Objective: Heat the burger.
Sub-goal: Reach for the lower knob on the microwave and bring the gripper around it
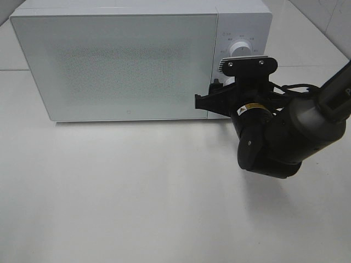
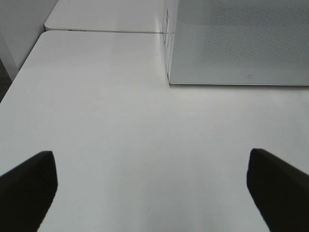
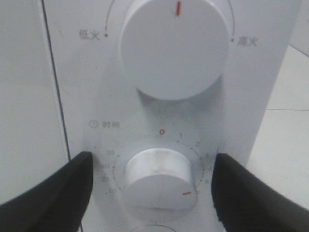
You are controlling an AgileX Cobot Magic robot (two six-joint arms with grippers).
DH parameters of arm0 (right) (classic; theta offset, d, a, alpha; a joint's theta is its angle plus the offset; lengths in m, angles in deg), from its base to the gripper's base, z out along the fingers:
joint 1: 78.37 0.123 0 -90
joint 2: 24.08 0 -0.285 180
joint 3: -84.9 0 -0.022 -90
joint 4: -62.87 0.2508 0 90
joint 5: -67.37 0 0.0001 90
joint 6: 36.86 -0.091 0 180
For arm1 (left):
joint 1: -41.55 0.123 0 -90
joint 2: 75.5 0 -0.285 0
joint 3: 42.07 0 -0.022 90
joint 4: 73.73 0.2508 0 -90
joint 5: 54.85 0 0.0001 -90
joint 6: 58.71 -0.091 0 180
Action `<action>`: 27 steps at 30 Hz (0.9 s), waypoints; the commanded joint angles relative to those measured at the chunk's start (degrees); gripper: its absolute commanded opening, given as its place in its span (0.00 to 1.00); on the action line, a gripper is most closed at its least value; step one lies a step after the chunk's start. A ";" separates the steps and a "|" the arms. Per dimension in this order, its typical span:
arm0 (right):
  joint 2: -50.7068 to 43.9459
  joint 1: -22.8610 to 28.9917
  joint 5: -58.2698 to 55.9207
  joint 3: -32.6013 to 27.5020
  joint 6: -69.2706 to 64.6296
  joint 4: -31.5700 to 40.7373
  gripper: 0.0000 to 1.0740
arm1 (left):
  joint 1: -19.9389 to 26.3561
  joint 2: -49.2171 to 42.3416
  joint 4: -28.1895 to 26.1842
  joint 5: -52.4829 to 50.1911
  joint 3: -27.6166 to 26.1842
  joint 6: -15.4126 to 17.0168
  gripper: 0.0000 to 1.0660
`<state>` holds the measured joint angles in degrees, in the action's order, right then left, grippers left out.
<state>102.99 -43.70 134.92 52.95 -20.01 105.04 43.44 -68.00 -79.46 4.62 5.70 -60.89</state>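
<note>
Hovering above the smooth white desk (image 2: 96,106), the left claw (image 2: 150,166) has its two black fingers (image 2: 29,188) spread wide with nothing between them. To its right stands the boxy white microwave oven (image 1: 120,16), its frosted, dotted door (image 1: 115,66) shut. The round burger is in none of the views. My guess is that it sits behind that door, though the speckled panel hides whatever is inside. Further right, on the control strip, the right claw (image 3: 152,164) straddles the lower white timer knob (image 3: 158,181) — jaws apart, a gap showing on each side, nothing gripped. Above it is the larger white power knob (image 3: 174,48), its red mark pointing up.

I would expect a burger to be light, soft and easily crushed, with layers prone to sliding — best taken low around the bun's sides with a gentle squeeze. The thing to take hold of at present looks to be the timer knob. It is stiff, smooth plastic and likely slippery, so the claw should close squarely across its rim before any turn.

The desk is matt white, flat and plain. A seam to a second white top (image 2: 106,17) runs across the upper left of the left wrist view. Pale tiles (image 1: 329,16) show at the upper right of the high view.
</note>
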 commanded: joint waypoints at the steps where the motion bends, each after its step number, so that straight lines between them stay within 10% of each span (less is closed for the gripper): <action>1: -0.63 -0.06 -0.06 0.86 0.11 -0.34 0.53 | 0.06 -1.60 -0.23 -0.29 0.06 -0.06 0.96; 10: -0.63 -0.06 -1.38 2.23 0.11 -0.40 0.00 | 0.06 -1.60 -0.23 -0.29 0.06 -0.06 0.96; 27: -0.63 -0.06 -0.86 2.23 -8.08 -4.70 0.00 | 0.06 -1.60 -0.23 -0.29 0.06 -0.06 0.96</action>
<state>102.99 -43.70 134.18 53.69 -23.96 105.95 43.44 -68.00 -79.46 4.62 5.70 -60.89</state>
